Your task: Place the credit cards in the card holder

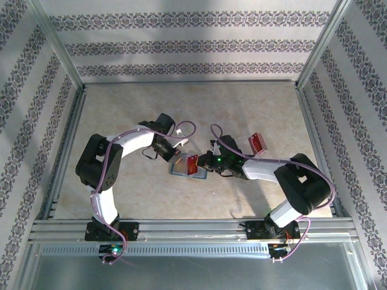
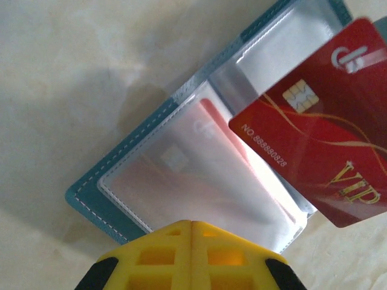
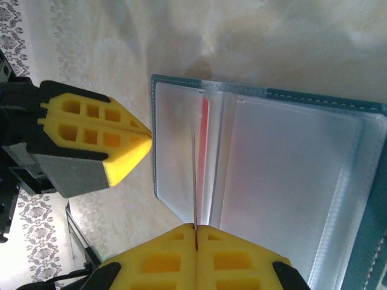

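Open teal card holder (image 3: 290, 181) mid-frame; right gripper (image 3: 195, 227) pinches a red VIP card (image 2: 314, 139) above it; left gripper (image 2: 192, 224) is clenched at its edge.

I saw a pale, marbled beige tabletop (image 1: 181, 109) boxed in by three walls (image 1: 187, 45) papered white with dark floral bands. Silver metal posts (image 1: 56, 42) stood at the far corners, ribbed aluminium rails (image 1: 193, 228) ran along the near edge, and the light was soft.

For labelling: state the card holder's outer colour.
Teal-blue card holder, pale stitching; best in left wrist view.
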Robot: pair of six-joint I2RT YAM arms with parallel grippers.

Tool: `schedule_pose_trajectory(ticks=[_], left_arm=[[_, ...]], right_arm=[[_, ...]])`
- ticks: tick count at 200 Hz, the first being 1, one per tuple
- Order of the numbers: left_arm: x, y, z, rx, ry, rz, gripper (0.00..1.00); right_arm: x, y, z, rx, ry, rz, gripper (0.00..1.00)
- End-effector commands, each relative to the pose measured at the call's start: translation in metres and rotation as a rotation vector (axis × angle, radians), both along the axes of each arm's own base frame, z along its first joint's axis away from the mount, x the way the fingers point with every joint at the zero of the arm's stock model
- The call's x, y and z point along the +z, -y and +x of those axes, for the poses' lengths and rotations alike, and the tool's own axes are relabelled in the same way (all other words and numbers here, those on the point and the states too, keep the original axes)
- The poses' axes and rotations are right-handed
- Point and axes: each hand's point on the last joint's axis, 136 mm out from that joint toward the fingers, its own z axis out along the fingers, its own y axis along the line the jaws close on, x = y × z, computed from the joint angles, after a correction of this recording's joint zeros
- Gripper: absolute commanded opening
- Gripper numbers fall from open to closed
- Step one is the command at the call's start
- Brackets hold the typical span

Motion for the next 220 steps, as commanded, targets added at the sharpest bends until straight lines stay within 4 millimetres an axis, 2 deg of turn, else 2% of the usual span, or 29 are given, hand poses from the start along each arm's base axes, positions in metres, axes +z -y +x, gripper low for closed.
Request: schedule_pose_trajectory(ticks=[1, 61, 130, 220], left_arm=[[-0.005, -0.008, -0.006, -0.031, 0.002, 0.066, 0.0], [-0.02, -0.011, -0.016, -0.055, -0.005, 0.08, 0.0], [-0.024, -0.015, -0.021, -0.083, 0.008, 0.107, 0.0], [-0.032, -0.016, -0.02, -0.122, 0.035, 0.146, 0.0]], right_arm=[[0.007, -0.007, 0.009, -0.013, 0.03, 0.02, 0.0], [-0.005, -0.006, 0.011, -0.017, 0.009, 0.015, 0.0], [-0.016, -0.007, 0.01, -0.018, -0.012, 0.014, 0.0], [-0.031, 0.01, 0.003, -0.043, -0.024, -0.038, 0.0]])
